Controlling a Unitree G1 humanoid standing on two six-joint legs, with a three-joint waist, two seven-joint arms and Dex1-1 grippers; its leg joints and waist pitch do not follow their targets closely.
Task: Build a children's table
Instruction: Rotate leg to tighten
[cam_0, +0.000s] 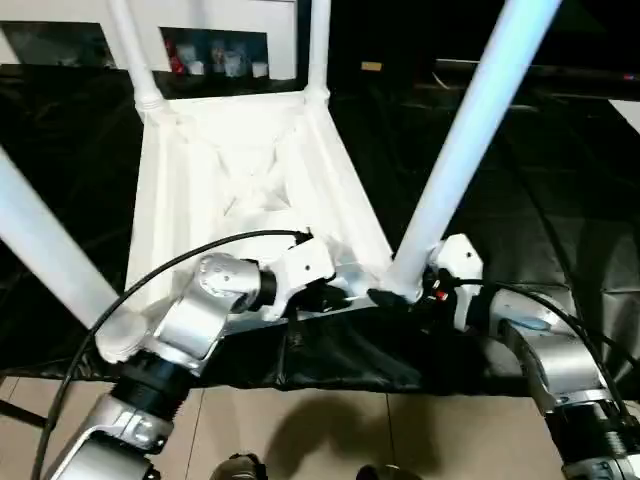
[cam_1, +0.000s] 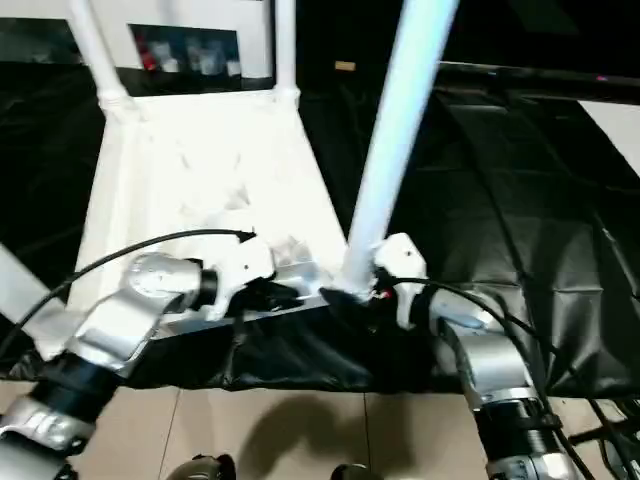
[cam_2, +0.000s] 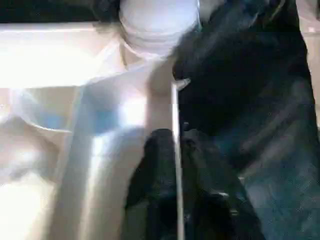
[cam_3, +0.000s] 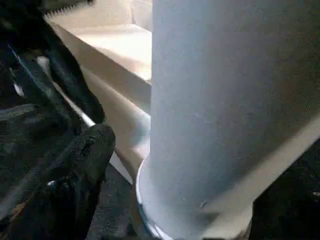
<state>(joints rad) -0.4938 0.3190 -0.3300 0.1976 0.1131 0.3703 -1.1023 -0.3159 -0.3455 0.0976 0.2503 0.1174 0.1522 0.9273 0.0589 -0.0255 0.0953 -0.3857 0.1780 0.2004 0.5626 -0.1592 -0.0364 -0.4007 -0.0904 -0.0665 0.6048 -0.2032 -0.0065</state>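
- We see the left gripper (cam_2: 175, 150) with its two black fingers (cam_2: 155, 160) drawn close on either side of the thin near rim (cam_2: 175, 107) of the table top (cam_0: 250, 150). We read that as a clamp on the rim, though how firm it is we cannot tell.
- The right gripper (cam_0: 412, 296) has its jaws standing wide apart at the foot of the near right leg (cam_0: 470, 130). In the right wrist view one finger (cam_3: 90, 150) sits just beside the leg's base, with a sliver of white rim showing between them. So we judge the jaws to be around the leg rather than squeezing it.
- From the right jaws the leg lies straight ahead and between the fingers. Its long axis rises out of the corner socket and leans up and away to the right in the head views, roughly crosswise to the fingers.
- The right arm is plainly the nearer one to this leg. The left gripper holds the rim just beside the same corner, a little to the left of it.
- The table top lies upside down on the black cloth (cam_0: 520, 200), ribbed underside up.
- Further out, the near left leg (cam_0: 40, 250) and the two far legs (cam_0: 135, 50) (cam_0: 318, 50) already stand in their corners.
- In our judgement, any seating or twisting of the near right leg needs the right jaws to close across its base while the left steadies the top.
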